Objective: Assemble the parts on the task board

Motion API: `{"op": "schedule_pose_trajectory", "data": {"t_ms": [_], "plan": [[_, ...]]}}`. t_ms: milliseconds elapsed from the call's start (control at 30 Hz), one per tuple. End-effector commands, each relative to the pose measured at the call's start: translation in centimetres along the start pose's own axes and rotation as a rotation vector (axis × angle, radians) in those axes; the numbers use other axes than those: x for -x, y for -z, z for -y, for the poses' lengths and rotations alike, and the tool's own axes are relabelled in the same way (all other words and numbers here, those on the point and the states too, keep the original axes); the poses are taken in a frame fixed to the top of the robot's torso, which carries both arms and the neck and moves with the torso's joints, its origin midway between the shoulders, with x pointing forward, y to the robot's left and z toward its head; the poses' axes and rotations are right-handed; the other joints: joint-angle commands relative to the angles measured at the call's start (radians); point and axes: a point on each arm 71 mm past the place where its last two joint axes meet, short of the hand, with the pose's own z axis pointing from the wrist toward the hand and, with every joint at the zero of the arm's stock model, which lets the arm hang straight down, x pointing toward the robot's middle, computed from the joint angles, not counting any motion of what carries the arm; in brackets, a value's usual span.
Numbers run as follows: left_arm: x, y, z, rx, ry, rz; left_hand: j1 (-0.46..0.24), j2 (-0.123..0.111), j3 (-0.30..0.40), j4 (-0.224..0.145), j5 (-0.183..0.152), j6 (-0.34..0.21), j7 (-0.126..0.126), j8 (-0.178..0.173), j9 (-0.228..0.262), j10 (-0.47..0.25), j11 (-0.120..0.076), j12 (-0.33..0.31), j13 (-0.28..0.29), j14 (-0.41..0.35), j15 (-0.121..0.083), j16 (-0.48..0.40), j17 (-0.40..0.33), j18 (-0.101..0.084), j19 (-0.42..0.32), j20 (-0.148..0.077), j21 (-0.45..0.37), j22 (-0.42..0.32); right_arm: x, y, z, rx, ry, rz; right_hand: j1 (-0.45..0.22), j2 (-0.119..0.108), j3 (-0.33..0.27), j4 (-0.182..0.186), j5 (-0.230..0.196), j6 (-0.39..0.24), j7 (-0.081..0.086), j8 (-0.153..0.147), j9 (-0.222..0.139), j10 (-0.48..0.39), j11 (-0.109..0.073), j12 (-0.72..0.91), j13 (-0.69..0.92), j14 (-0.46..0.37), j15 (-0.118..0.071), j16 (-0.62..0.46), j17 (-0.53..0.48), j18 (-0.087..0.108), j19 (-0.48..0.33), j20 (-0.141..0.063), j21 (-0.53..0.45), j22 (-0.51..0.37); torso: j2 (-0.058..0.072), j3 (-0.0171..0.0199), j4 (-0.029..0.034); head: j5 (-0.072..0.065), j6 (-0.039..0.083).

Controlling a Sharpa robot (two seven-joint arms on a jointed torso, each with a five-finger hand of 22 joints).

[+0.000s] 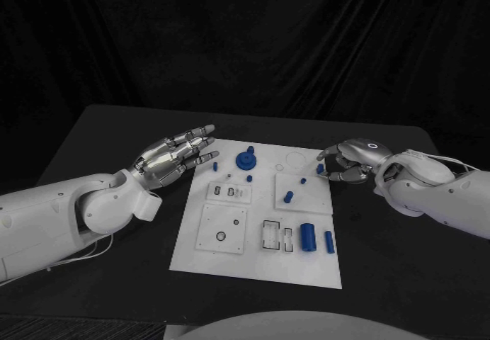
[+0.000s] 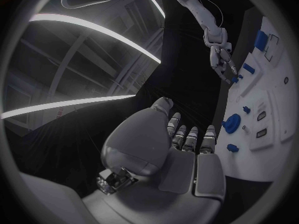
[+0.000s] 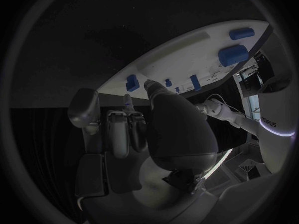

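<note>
The right hand [image 1: 345, 161], fingers curled over a small blue part [image 1: 319, 168] at the task board [image 1: 260, 265]'s far right edge, grip uncertain, is nearer it than the open left hand [image 1: 179, 156] hovering off the far left corner.

One white task board [image 1: 258, 256] is lying on one black table [image 1: 102, 127]. About eight small blue parts [image 1: 307, 236] are sitting on the board. Two silver hands [image 1: 180, 154] are showing.
</note>
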Motion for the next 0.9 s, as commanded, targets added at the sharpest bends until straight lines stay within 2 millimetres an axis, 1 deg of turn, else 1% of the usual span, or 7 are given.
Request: {"op": "schedule_pose_trajectory", "data": {"t_ms": [33,200,300,500,800,833,900], "plan": [[-0.16,0.01,0.03,-0.010,0.008,-0.014,-0.003,-0.001,0.005,0.000,0.004,-0.002,0.001,0.004,0.000,0.002,0.008,0.005,0.001,0.000,0.005,0.006,0.001,0.018,0.001,0.005,0.004,0.001,-0.11,-0.03,0.29,-0.029,0.001,0.015,0.014,0.002,0.004,-0.005,0.007,-0.011,0.000,0.011,0.005,0.105,-0.002,0.004,0.263,0.104,0.000,0.002,0.262,0.010,-0.004,-0.004,-0.009,0.037,-0.001,-0.0005,0.0007,0.001,0.000],[-0.14,0.04,0.05,-0.011,0.008,-0.013,-0.004,-0.001,0.006,-0.001,0.004,-0.003,0.001,0.004,0.000,0.002,0.008,0.005,0.001,0.000,0.006,0.006,0.001,0.018,0.001,0.005,0.004,0.001,-0.32,-0.15,0.39,-0.039,0.003,0.007,0.019,0.003,0.005,-0.010,0.016,-0.018,0.001,0.022,0.010,0.105,-0.001,0.004,0.263,0.103,0.001,-0.001,0.259,0.011,-0.005,-0.003,-0.015,0.036,-0.001,-0.0012,-0.0011,0.003,-0.001],[-0.13,0.05,0.06,-0.013,0.007,-0.012,-0.004,-0.001,0.006,-0.001,0.004,-0.003,0.001,0.004,0.000,0.002,0.008,0.005,0.001,0.000,0.006,0.006,0.001,0.018,0.001,0.005,0.004,0.001,-0.48,-0.22,0.43,-0.045,0.003,0.004,0.021,0.003,0.005,-0.014,0.020,-0.017,0.003,0.039,0.019,0.105,0.000,0.004,0.263,0.103,0.002,-0.001,0.259,0.012,-0.005,-0.002,-0.018,0.036,-0.001,-0.0007,-0.0012,0.003,-0.001],[-0.12,0.05,0.05,-0.013,0.008,-0.012,-0.004,-0.001,0.007,-0.002,0.004,-0.002,0.001,0.004,0.000,0.002,0.008,0.006,0.001,0.000,0.006,0.006,0.001,0.018,0.001,0.005,0.004,0.001,-0.64,-0.34,0.43,-0.049,0.003,0.005,0.023,0.003,0.005,-0.017,0.019,-0.016,0.004,0.055,0.027,0.105,0.001,0.004,0.263,0.103,0.003,-0.002,0.258,0.012,-0.004,-0.002,-0.021,0.036,0.000,-0.0001,-0.0005,0.001,-0.001],[-0.12,0.04,0.03,-0.012,0.008,-0.013,-0.004,-0.001,0.007,-0.002,0.004,-0.002,0.001,0.004,0.000,0.002,0.008,0.006,0.001,0.000,0.006,0.006,0.001,0.018,0.001,0.005,0.004,0.001,-0.84,-0.62,0.39,-0.052,0.005,0.002,0.025,0.008,0.004,-0.025,0.013,-0.021,0.006,0.101,0.051,0.105,0.002,0.004,0.263,0.102,0.004,-0.005,0.256,0.013,-0.003,0.000,-0.029,0.036,0.000,0.0000,-0.0005,0.003,-0.002],[-0.11,0.05,0.03,-0.012,0.008,-0.013,-0.004,-0.001,0.009,-0.003,0.004,-0.003,0.002,0.005,0.000,0.002,0.009,0.006,0.001,0.000,0.006,0.006,0.001,0.018,0.001,0.005,0.004,0.001,-0.88,-0.64,0.38,-0.052,0.005,0.001,0.025,0.010,0.003,-0.027,0.011,-0.023,0.005,0.120,0.061,0.105,0.003,0.004,0.263,0.102,0.004,-0.005,0.255,0.013,-0.003,0.000,-0.031,0.037,0.000,0.0000,-0.0006,0.003,-0.003],[-0.09,0.06,0.03,-0.012,0.008,-0.013,-0.004,-0.001,0.009,-0.003,0.004,-0.003,0.002,0.005,0.000,0.002,0.009,0.006,0.001,0.000,0.006,0.006,0.001,0.018,0.001,0.005,0.004,0.001,-0.96,-0.66,0.36,-0.052,0.004,0.000,0.024,0.012,0.002,-0.029,0.009,-0.024,0.006,0.135,0.069,0.105,0.003,0.004,0.263,0.102,0.004,-0.005,0.255,0.013,-0.002,0.000,-0.032,0.037,-0.001,-0.0002,-0.0008,0.004,-0.005]]}}
